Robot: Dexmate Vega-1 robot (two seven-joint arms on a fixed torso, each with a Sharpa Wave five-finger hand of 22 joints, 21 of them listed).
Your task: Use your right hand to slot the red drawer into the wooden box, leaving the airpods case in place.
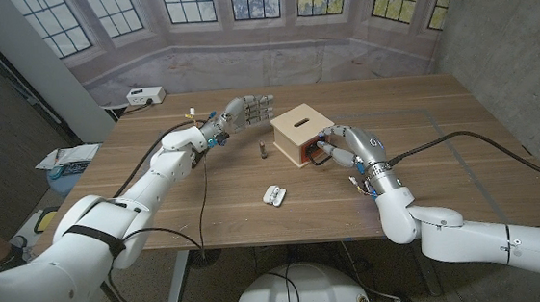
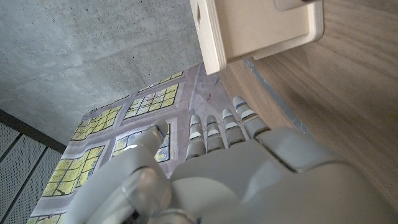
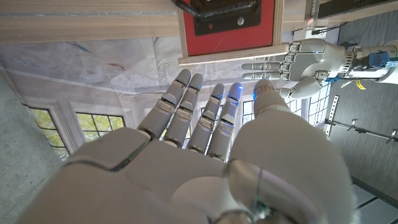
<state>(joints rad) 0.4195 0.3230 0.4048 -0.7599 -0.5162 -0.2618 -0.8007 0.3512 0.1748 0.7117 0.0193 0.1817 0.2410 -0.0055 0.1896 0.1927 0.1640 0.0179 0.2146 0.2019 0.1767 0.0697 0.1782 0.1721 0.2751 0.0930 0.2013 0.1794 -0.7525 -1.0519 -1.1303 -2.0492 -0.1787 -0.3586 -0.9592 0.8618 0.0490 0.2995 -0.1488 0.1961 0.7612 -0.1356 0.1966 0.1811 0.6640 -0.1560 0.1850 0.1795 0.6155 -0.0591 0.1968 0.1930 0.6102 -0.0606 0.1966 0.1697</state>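
Right hand: my right hand (image 1: 352, 147) sits at the open front of the wooden box (image 1: 304, 135), fingers (image 3: 186, 109) stretched out and a little apart, clamped on nothing that I can see.
Red drawer: the red drawer (image 3: 227, 28) is in the box's front opening, its red face and dark handle showing just beyond my right fingertips; whether they touch it I cannot tell.
Wooden box: stands on the bench (image 1: 444, 157) near the middle, a slot in its top.
Left hand: my left hand (image 1: 248, 111) is raised beside the far left corner of the box, fingers (image 2: 214, 134) straight, side by side, holding nothing.
Airpods case: the white airpods case (image 1: 273, 195) lies on the bench nearer to me than the box, well apart from both hands.
Small dark thing: a small upright piece (image 1: 261, 153) stands just left of the box; too small to tell what it is.
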